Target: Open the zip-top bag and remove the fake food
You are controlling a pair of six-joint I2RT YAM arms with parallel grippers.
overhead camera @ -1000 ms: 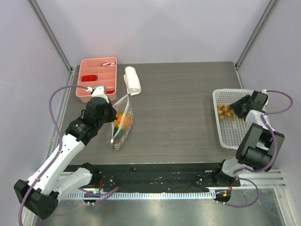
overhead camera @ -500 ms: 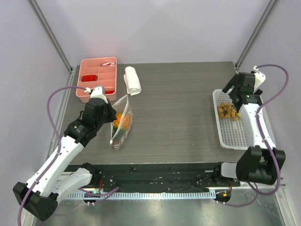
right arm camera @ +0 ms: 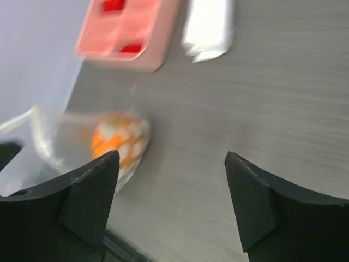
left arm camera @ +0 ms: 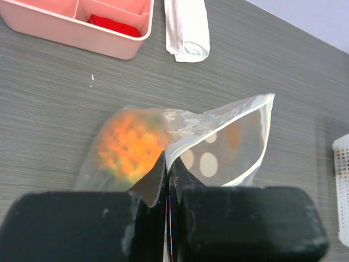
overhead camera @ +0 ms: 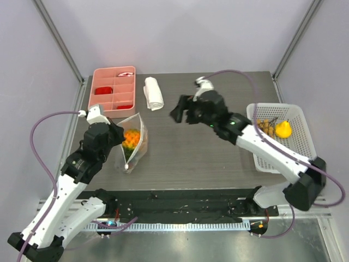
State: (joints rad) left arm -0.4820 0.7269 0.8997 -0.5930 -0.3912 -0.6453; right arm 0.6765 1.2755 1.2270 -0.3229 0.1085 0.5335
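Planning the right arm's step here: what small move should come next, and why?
Probably carry the open right gripper to the mouth of the zip-top bag and reach in for the orange fruit. The left gripper pinches the bag's edge, holding the mouth agape, and the fruit lies inside.

Left, zip-top bag (overhead camera: 133, 143); right, basket (overhead camera: 283, 156).
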